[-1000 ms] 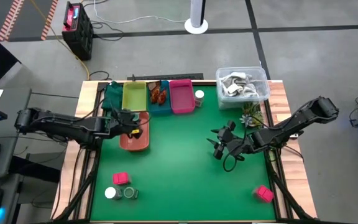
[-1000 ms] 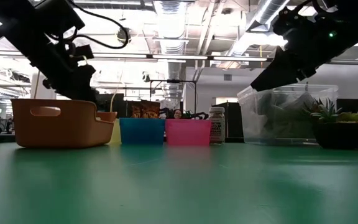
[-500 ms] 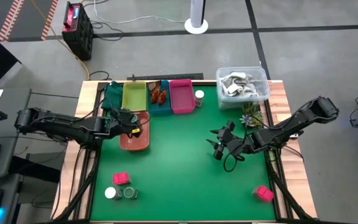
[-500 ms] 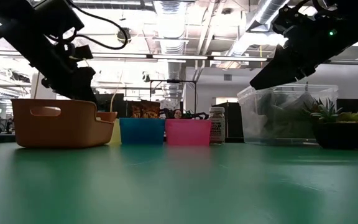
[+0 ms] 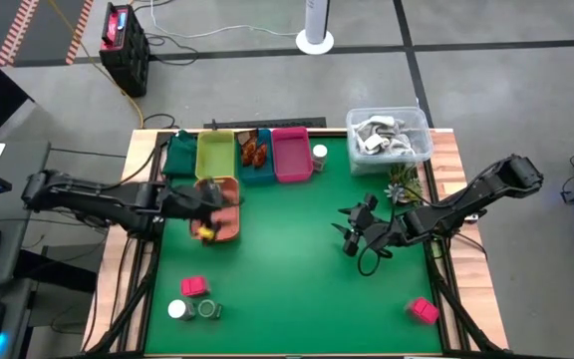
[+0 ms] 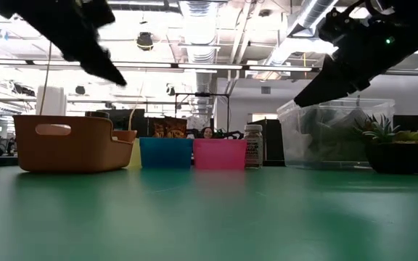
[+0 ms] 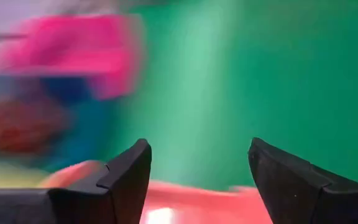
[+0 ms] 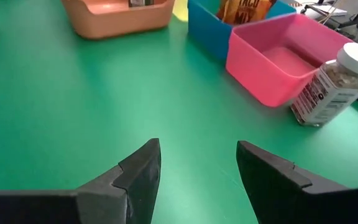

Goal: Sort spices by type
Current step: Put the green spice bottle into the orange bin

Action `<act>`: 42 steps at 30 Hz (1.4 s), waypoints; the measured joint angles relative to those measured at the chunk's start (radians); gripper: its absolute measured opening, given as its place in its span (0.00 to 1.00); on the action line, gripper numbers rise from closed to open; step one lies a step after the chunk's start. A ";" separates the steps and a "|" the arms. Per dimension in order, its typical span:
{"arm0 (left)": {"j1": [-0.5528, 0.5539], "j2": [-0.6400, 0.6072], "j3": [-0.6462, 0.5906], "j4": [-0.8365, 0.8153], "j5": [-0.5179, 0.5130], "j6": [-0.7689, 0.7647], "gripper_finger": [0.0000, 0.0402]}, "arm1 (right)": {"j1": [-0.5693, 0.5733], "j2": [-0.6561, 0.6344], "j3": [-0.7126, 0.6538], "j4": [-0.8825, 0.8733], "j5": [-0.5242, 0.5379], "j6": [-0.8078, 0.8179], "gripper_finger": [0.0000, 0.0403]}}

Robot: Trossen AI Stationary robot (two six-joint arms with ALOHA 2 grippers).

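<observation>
Round white-lidded jar beside pink tray

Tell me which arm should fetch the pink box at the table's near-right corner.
Right, probably. The right gripper hangs open over mid-table on the pink box's side; the left gripper, open, is over the orange tray far across.
</observation>
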 joint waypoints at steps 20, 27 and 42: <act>-0.604 0.205 0.237 -0.285 0.040 -0.173 0.64 | -0.146 0.000 0.000 0.034 -0.001 0.206 0.59; -0.714 0.230 0.237 -0.282 0.038 -0.247 0.64 | -0.083 0.000 0.000 0.054 0.085 0.330 0.59; -0.778 0.261 0.237 -0.208 -0.003 -0.245 0.66 | 0.033 0.000 0.000 0.157 0.371 0.403 0.59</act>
